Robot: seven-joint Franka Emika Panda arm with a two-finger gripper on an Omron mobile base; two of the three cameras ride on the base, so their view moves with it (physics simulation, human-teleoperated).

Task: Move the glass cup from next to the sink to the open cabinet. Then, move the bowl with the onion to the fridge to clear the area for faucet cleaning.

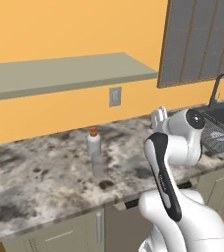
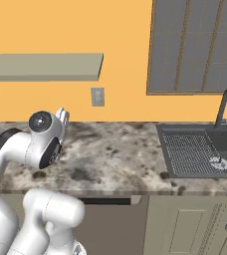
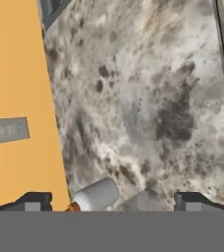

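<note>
Speckled counter (image 1: 45,172) wide, sink (image 2: 200,149) far right with faucet (image 2: 226,107). Gripper (image 3: 111,199) above counter, jaws wide apart, holding nothing. White bottle (image 1: 94,145) just beside glass cup (image 1: 99,166), left of arm. Bowl with onion unseen. Risk: knocking bottle when reaching for cup, since almost touching; clear glass easy to misjudge.

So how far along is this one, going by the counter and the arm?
Nothing looks done yet. The pincer is open and empty over the marble counter, near a white bottle with an orange cap. A faint clear shape beside the bottle may be the glass cup, but I cannot tell. Both moves are left.
</note>
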